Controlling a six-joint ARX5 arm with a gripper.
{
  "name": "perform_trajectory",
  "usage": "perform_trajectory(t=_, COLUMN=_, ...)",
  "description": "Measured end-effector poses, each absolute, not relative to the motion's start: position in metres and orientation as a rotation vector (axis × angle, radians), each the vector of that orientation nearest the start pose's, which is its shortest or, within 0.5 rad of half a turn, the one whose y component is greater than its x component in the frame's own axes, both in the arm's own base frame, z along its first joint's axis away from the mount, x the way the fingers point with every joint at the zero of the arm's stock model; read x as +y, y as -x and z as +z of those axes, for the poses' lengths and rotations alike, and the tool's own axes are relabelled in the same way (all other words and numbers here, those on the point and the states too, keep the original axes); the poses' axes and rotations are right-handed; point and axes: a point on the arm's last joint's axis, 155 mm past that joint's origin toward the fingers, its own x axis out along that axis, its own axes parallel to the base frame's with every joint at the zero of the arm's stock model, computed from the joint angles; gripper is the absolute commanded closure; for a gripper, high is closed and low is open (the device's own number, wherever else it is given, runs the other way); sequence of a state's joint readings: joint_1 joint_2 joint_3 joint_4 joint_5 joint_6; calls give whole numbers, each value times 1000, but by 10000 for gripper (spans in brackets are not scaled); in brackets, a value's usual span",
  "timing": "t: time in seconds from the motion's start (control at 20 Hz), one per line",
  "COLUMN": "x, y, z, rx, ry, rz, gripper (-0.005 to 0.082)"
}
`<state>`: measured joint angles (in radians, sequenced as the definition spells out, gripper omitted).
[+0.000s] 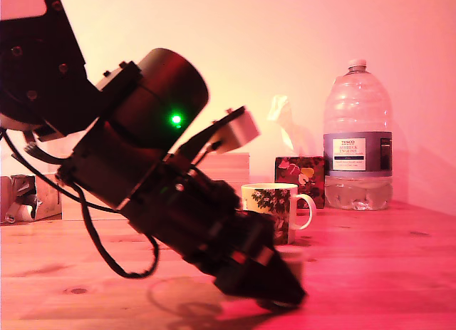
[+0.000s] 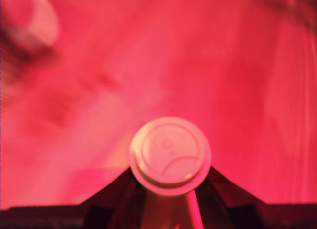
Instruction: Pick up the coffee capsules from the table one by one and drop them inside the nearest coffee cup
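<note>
Gripping a capsule (image 1: 291, 254) low over the counter (image 1: 385, 266) was the step in hand, as far as the exterior view let me judge. The end effector (image 1: 274, 291) sat at about 6 o'clock in that view, angled down with its tip nearly on the wood, and the pale capsule showed just above and behind the tip. The cup (image 1: 274, 210) stood close behind, at roughly 12 o'clock from the capsule, handle toward the exterior view's right. Further back were a tissue box (image 1: 301, 180) and a big water bottle (image 1: 358, 141), both well apart from the work. Whether the capsule had left the counter could not be told from this side.

The wrist view was blurred, yet it showed the capsule (image 2: 170, 155) face-on, a round flat top, seated between the two dark fingers (image 2: 116, 192), which pressed its body from either side. So the end effector (image 2: 170, 197) looked pinched on the capsule, not spread. A pale blurred shape at 10 o'clock could not be identified.

The next move, I judged, called for a lift clear of the wood, a short carry back over the cup's mouth, then release above the opening, keeping clear of the rim.
</note>
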<state>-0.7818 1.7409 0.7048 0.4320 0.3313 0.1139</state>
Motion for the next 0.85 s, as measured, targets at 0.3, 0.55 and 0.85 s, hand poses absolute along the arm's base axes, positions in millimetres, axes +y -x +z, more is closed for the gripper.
perform_trajectory(t=0.3, x=-332, y=-296, z=94, rx=475, ry=-181, rz=-1021, gripper=645)
perform_trajectory(t=0.55, x=-305, y=-321, z=134, rx=396, ry=-133, rz=-923, gripper=645)
perform_trajectory(t=0.85, x=-299, y=-324, z=142, rx=386, ry=-124, rz=-908, gripper=645)
